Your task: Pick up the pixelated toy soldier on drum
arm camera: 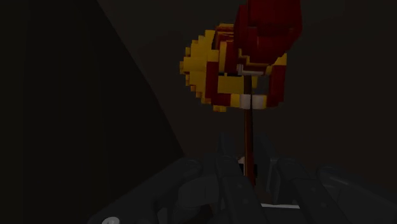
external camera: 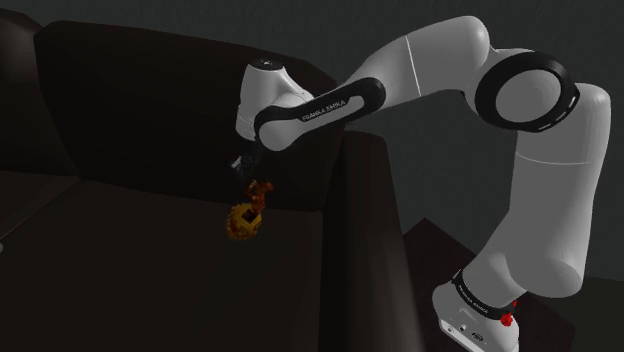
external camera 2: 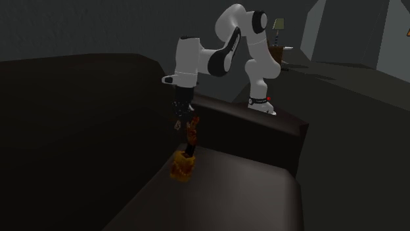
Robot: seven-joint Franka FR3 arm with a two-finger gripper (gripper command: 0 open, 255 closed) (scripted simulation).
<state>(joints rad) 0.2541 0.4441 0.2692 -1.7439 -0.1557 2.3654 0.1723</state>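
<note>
The pixelated toy soldier (external camera: pixel 258 193) is red and orange and stands on a yellow and red drum (external camera: pixel 243 222). It is over the dark sofa seat (external camera: pixel 130 260), close to the armrest. My black gripper (external camera: pixel 249 170) hangs straight above it. In the wrist view the fingers (arm camera: pixel 226 167) sit close together, shut on a thin dark red rod (arm camera: pixel 248 137) that sticks up from the soldier (arm camera: pixel 267 32), with the drum (arm camera: pixel 210 70) beyond. From the second exterior view the toy (external camera 2: pixel 185 157) leans a little under the gripper (external camera 2: pixel 183 122). I cannot tell whether the drum touches the seat.
The sofa's backrest (external camera: pixel 140 110) rises behind the toy and its armrest (external camera: pixel 355 230) stands right beside it, between the toy and my stand. A lamp (external camera 2: pixel 279 26) on a small table stands far behind the arm. More seat stretches toward the shoulder view's left.
</note>
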